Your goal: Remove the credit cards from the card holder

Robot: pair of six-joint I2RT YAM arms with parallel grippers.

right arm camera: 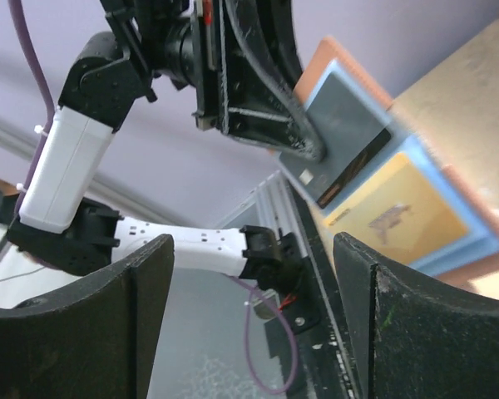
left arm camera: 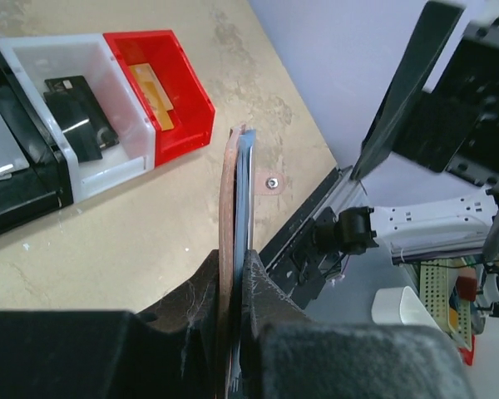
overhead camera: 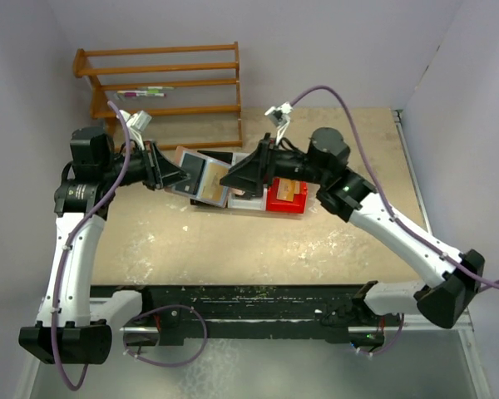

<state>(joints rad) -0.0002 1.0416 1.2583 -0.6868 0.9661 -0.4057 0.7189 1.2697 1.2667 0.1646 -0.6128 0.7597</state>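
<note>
The card holder (overhead camera: 201,178) is a pinkish-brown wallet with blue lining, held up off the table and unfolded. My left gripper (left arm camera: 235,259) is shut on its edge, which shows edge-on (left arm camera: 234,199) in the left wrist view. In the right wrist view the card holder (right arm camera: 482,237) carries a grey card (right arm camera: 345,137) and a golden-yellow credit card (right arm camera: 407,216) in its pockets. My right gripper (right arm camera: 254,249) is open with nothing between its fingers, just short of the holder's open face; from above it (overhead camera: 231,179) sits right beside the holder.
A red bin (left arm camera: 183,116) with a golden card (left arm camera: 154,87), a white bin (left arm camera: 33,54) with a dark card (left arm camera: 76,116), and a black bin (left arm camera: 17,195) stand in a row behind the holder. A wooden rack (overhead camera: 162,83) stands at the back left.
</note>
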